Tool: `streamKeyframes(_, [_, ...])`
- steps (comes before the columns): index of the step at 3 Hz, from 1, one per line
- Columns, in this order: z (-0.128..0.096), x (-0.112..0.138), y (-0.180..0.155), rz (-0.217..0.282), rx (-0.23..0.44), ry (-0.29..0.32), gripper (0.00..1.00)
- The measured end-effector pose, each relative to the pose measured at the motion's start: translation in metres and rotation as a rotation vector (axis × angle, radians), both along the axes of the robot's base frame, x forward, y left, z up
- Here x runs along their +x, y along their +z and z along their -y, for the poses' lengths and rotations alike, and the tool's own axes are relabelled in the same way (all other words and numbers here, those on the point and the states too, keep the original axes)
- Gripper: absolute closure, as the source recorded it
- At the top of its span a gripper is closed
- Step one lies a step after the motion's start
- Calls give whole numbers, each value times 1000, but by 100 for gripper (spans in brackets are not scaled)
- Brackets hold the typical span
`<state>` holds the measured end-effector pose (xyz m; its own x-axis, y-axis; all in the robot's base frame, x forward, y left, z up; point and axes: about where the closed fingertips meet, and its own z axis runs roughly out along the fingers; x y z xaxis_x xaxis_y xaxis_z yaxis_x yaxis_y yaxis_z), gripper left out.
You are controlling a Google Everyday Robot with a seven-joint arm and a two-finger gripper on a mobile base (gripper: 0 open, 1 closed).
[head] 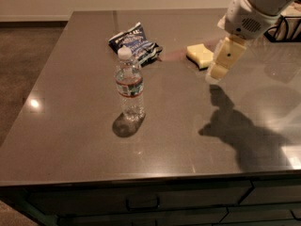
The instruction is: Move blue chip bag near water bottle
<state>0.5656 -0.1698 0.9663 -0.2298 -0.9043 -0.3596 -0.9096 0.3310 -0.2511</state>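
Navy foil, crumpled: the blue chip bag (134, 44) lies on the far part of the tabletop (70, 131), a little behind the upright water bottle (129, 86). The tool (215, 73) hangs right of the yellow sponge (199, 55), seemingly empty; I cannot tell whether it is open or closed. It should pass the sponge, come down on the bag's middle, and stay clear of the tippable bottle.

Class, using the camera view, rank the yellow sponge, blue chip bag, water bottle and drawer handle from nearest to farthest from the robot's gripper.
The gripper hangs over the table's right half.
1. the yellow sponge, just beside it, towards the back.
2. the blue chip bag, back left, and the water bottle, left: too close to call.
3. the drawer handle, below the front edge.
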Motion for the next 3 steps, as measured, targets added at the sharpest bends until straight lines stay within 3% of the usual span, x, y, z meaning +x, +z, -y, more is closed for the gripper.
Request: streamKeyframes(3, [-107, 132, -37, 23, 121, 5, 0])
